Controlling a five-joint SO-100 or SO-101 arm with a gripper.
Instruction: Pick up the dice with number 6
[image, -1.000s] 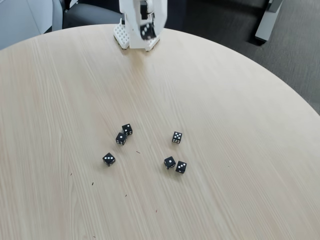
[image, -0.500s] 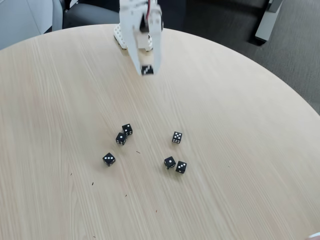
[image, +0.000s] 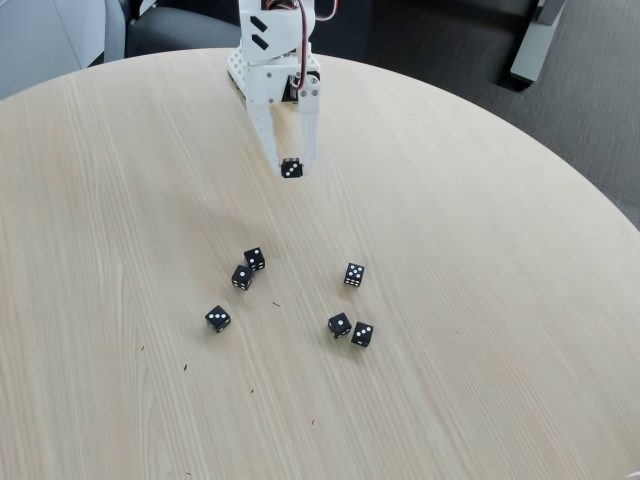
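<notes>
The end effector (image: 291, 166) grips one black die (image: 291, 168); six more dice (image: 340, 325) lie on the table (image: 480, 300).

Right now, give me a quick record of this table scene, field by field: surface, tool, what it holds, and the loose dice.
surface: round light wood table
tool: white tool, pointing down at the far side of the table
held item: one black die between the fingertips
held die face: cannot tell the pip count
loose dice: six black dice on the table
left group: three dice
right group: two dice touching, one apart
</notes>
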